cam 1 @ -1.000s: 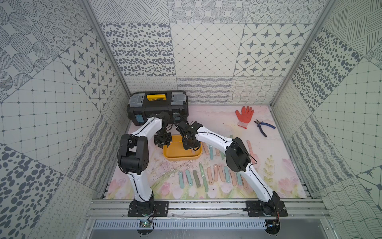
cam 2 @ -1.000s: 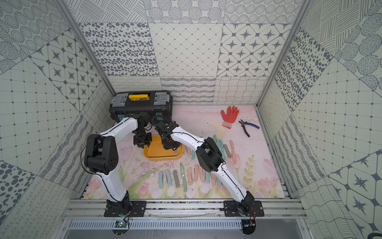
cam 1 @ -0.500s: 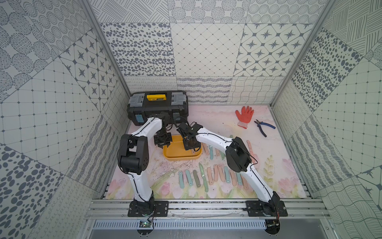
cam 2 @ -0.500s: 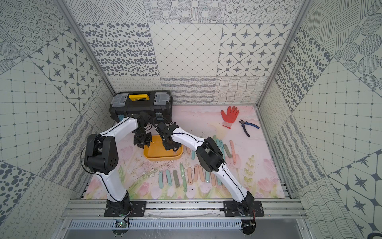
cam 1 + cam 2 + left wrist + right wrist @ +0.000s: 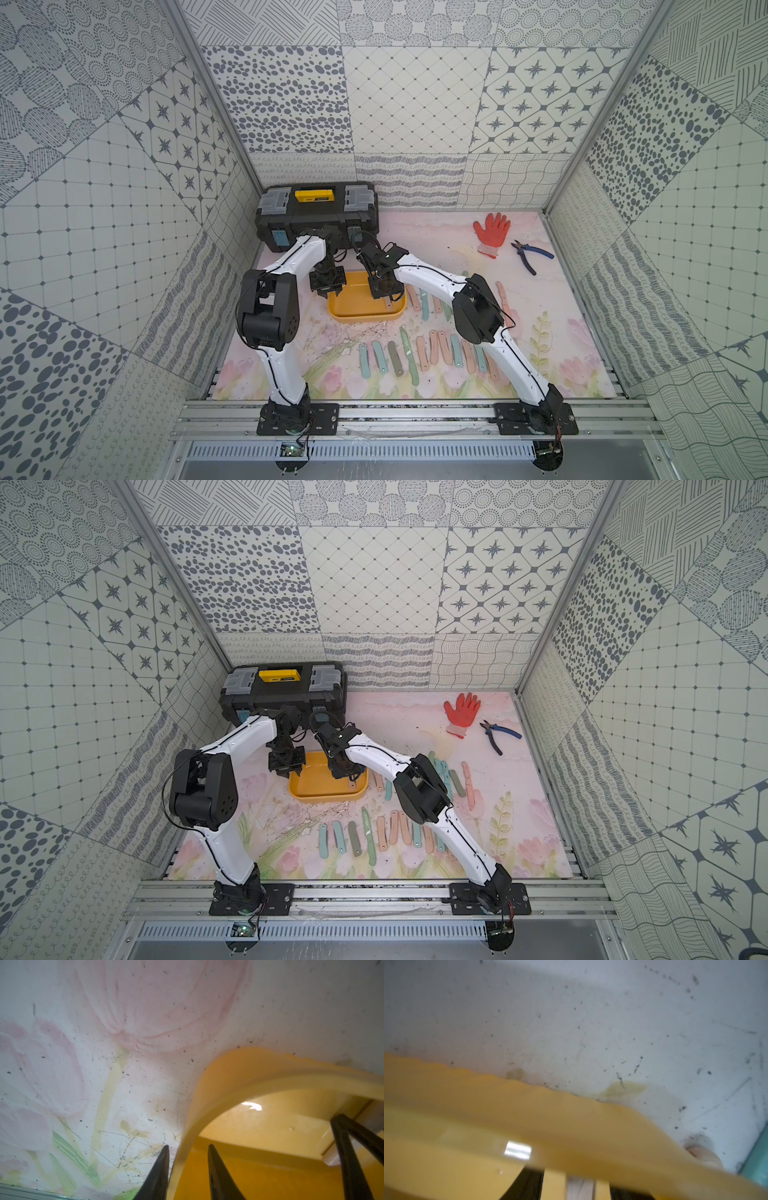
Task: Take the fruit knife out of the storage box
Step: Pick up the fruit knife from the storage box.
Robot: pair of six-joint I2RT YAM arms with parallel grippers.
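**A:** Top views first. Where is the knife?

**B:** In both top views the fruit knife (image 5: 389, 306) lies inside the storage box (image 5: 365, 318), at its 3 o'clock end, with its long axis roughly 12-to-6. The right gripper (image 5: 384, 293) hangs directly over it. The left gripper (image 5: 328, 291) sits at the box's 9 o'clock rim, so the right arm is the nearer.

**A:** Left wrist?

**B:** The left jaws straddle the box's smooth, glossy yellow wall (image 5: 207, 1076). One finger is outside over the scuffed flowered mat (image 5: 104, 1064), the other inside. The gap is narrow, and they seem to pinch the wall. Deeper in, the knife's pale, flat, round-ended handle (image 5: 332, 1156) shows beside a dark finger (image 5: 350, 1167) of the right gripper.

**A:** Right wrist?

**B:** It's blurred. The pale handle (image 5: 580, 1188) lies between two dark fingers (image 5: 529, 1184), with yellow floor showing on either side. Those jaws are open, astride the handle and not touching it. I judge they need only close across its width.
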